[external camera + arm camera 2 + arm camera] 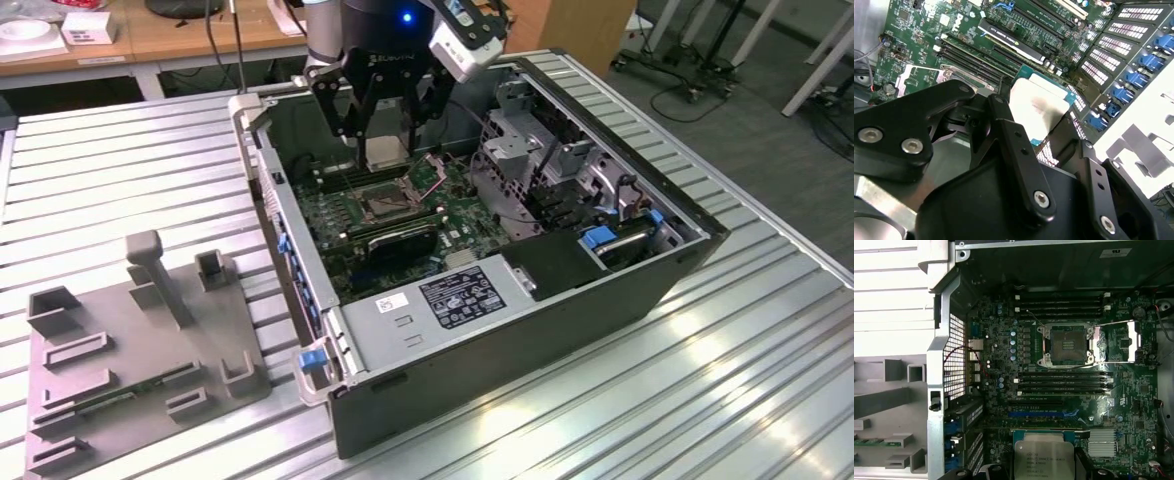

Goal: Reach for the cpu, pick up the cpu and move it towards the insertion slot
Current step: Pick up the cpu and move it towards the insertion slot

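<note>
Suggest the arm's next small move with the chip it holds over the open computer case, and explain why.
Probably a short shift across toward the insertion slot, staying above the board. The gripper holds the cpu over the motherboard, and the slot sits open, off to one side of it.

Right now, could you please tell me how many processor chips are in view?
1: the chip, held in the gripper above the motherboard, short of the empty socket.

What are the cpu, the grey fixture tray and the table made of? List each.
cpu: pale matte metal lid, likely plated, green board rim showing in the pincer.
Grey fixture tray: dull moulded-looking plastic, probably.
Table: ribbed bare metal, glare-streaked, seemingly aluminium.
</note>
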`<state>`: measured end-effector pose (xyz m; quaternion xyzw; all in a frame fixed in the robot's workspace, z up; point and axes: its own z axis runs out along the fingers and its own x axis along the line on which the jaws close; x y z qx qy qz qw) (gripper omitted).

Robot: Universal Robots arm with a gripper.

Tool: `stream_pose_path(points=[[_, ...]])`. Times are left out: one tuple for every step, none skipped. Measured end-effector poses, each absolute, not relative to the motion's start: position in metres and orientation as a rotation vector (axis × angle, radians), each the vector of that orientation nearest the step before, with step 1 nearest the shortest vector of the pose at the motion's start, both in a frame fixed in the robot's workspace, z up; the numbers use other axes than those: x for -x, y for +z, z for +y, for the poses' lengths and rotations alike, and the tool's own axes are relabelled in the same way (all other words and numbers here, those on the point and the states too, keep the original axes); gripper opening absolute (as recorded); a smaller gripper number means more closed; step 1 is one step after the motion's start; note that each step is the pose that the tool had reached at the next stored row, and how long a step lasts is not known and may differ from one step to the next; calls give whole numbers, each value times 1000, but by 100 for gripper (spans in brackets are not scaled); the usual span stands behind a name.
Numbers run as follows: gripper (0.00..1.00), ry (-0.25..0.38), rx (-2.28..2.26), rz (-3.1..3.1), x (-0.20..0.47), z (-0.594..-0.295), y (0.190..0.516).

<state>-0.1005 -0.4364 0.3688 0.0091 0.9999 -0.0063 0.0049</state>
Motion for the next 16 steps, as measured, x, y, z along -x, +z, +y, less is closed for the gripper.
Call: stream_pose_path(points=[[55,-20,-28,3132,100,-436,369],[55,-20,-28,3132,99,-435,368],[55,-20,-28,3132,97,-434,368],[55,-19,-28,3132,95,-433,367],[55,-19,-27,3132,94,-432,367],[55,-18,-26,3132,92,-431,366],[55,-18,-26,3132,91,-429,365],[55,-17,-26,3132,90,-428,365],[55,-17,-25,3132,89,-427,364],[55,-17,-24,3132,89,-425,364],[55,-16,-23,3132,88,-423,363],[55,-16,-22,3132,88,-421,362],[55,-16,-21,3132,87,-420,362],[55,-15,-20,3132,87,-418,362],[55,-13,-19,3132,87,-416,361],[55,-10,-18,3132,87,-415,361]])
